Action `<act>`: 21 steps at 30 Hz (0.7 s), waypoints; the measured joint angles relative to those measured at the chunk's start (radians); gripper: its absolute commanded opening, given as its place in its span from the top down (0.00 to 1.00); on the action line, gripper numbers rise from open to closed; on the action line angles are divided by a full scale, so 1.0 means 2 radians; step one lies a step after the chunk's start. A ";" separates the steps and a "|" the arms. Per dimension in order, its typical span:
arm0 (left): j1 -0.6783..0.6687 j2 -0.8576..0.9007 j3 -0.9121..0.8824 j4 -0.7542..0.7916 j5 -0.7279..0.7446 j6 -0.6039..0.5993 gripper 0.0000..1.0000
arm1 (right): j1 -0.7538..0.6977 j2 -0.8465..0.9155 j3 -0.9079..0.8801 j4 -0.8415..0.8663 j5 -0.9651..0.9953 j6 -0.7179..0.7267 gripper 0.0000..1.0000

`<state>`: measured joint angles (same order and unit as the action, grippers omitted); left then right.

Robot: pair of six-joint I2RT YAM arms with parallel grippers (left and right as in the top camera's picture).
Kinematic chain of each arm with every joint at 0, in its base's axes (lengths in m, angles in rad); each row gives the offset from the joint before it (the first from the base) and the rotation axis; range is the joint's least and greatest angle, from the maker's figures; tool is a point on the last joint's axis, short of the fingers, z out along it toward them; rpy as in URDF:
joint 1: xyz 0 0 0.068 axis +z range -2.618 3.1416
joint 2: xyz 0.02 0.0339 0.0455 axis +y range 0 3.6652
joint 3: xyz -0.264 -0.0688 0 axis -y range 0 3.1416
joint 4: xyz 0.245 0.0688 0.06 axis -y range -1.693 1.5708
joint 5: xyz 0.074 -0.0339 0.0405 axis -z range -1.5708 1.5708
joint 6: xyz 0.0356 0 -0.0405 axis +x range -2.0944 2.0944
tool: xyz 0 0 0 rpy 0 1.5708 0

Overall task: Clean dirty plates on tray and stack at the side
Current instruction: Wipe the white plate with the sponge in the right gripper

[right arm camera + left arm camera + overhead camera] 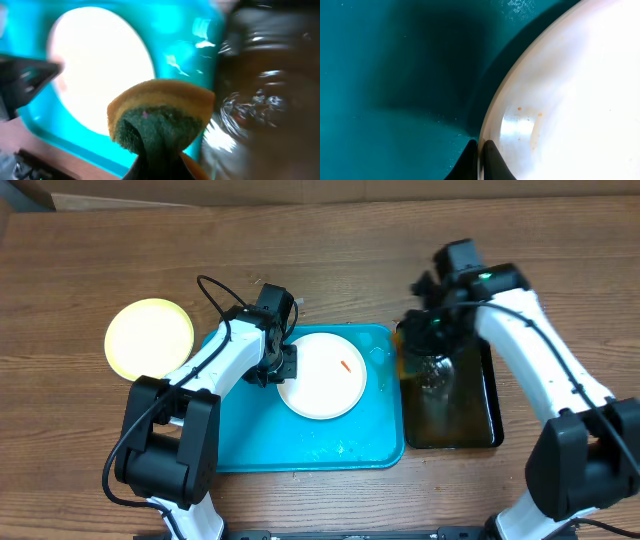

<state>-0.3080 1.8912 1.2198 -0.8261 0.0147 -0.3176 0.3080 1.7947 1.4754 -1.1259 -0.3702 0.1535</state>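
Two plates are all I can spot, so here's my read on progress. The yellow plate (pixel 150 338) sits on the bare table (pixel 560 240) off at about 10 o'clock from the turquoise tray (pixel 240 442), and I can't see any smear on it, so I'd guess that one's cleaned and set aside. The white plate (pixel 322 385) is on the tray and has an orange smear (pixel 345 365) at roughly 2 o'clock from its centre, plus a few tiny orange specks near the rim in the left wrist view, so it looks not yet wiped. That leaves scrubbing it and then stacking it on the yellow one. The left gripper (pixel 480 150) is pinched tight on the white plate's rim at its 9 o'clock edge, one finger on the inside of the plate and one on the tray side. The right gripper (pixel 157 161) is clamped on a yellow-and-green sponge (pixel 160 117), over the black tray (pixel 455 428) of brownish liquid at 3 o'clock from the turquoise tray, well apart from the plate.
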 measured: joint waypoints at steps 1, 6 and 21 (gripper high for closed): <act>0.000 0.000 0.000 0.000 0.000 0.000 0.96 | 0.017 0.000 0.000 0.011 0.000 0.002 0.96; 0.000 0.000 0.000 0.000 0.001 0.000 0.96 | 0.108 0.000 0.000 0.057 0.055 0.027 0.96; 0.000 0.000 0.000 0.000 0.002 0.000 0.96 | 0.197 0.059 0.000 0.114 0.300 0.061 0.96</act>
<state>-0.3080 1.8912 1.2198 -0.8257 0.0177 -0.3172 0.7017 1.9118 1.4754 -0.8978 0.2298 0.2749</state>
